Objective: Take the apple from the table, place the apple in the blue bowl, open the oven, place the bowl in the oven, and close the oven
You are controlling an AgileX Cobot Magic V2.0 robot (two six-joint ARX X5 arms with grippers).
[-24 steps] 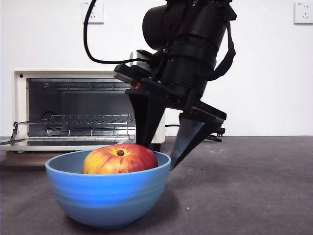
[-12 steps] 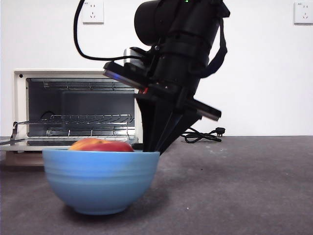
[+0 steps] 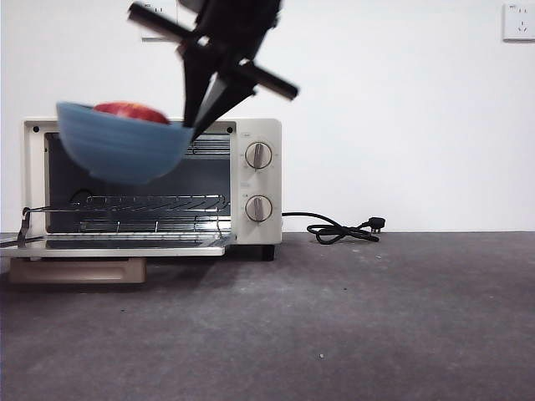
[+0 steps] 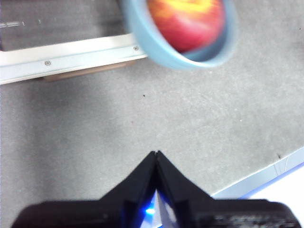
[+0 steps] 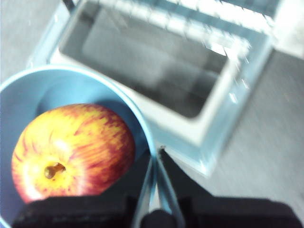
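Items in view, counted:

- Deep round glossy blue bowl (image 3: pixel 121 149): one.
- Round red apple with yellow streaks (image 5: pixel 71 150): one, inside the bowl.
- Small cream-white toaster oven (image 3: pixel 251 180), door down: one.
- Round knobs on its front panel: two, an upper knob (image 3: pixel 258 154) and a lower knob (image 3: pixel 258 208).
- Wire rack (image 3: pixel 125 205) inside the oven: one.
- Black power cord (image 3: pixel 338 229), coiled on the dark grey table (image 3: pixel 376 317): one.
- White wall sockets: two, a right socket (image 3: pixel 518 21) and a left socket (image 3: pixel 159 12), the latter partly hidden.
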